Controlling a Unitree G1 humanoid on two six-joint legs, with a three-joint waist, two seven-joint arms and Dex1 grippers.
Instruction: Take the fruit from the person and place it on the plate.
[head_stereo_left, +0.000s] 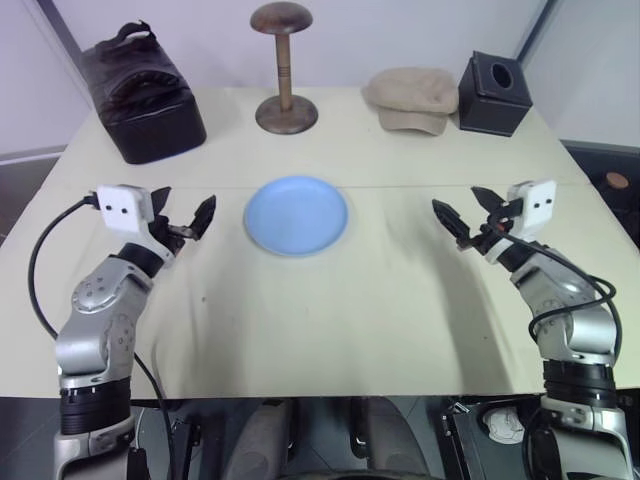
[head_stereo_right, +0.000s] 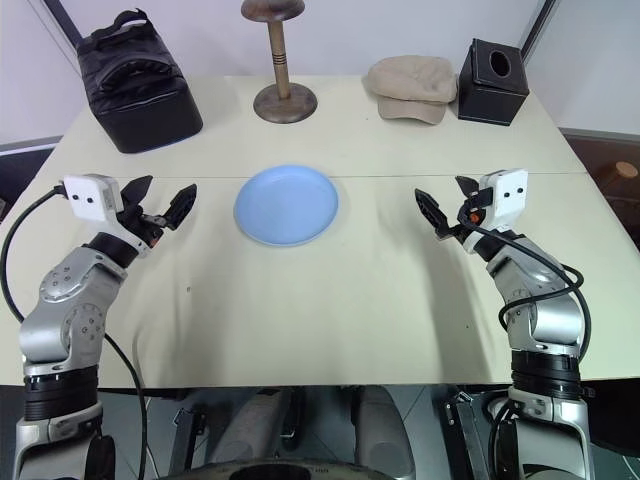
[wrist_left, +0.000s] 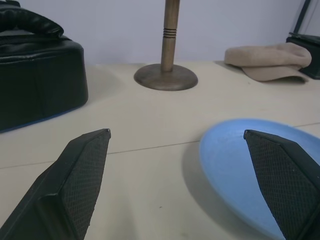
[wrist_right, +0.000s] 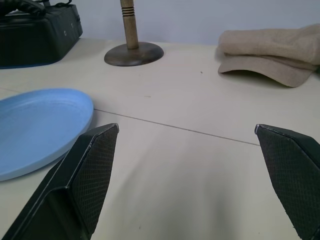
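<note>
The light-blue plate lies flat and bare at the middle of the cream counter. No fruit or person's hand is on view.

The left gripper hovers at the plate's 9 o'clock, near its rim but apart from it, its two black fingers spread wide with nothing between them. The right gripper hangs at the plate's 3 o'clock, farther off than the left one, fingers likewise spread wide and holding nothing. Both point inward toward the far side of the counter.

Along the far edge stand four things. A black padded bag sits at the plate's 11 o'clock. A wooden stand with a round brown base and a domed top rises at 12 o'clock. A beige cap rests at 1 o'clock, and just beside it, at about 2 o'clock, is a black tissue box with a round opening on top.

A thin seam runs across the counter under the far part of the plate.
</note>
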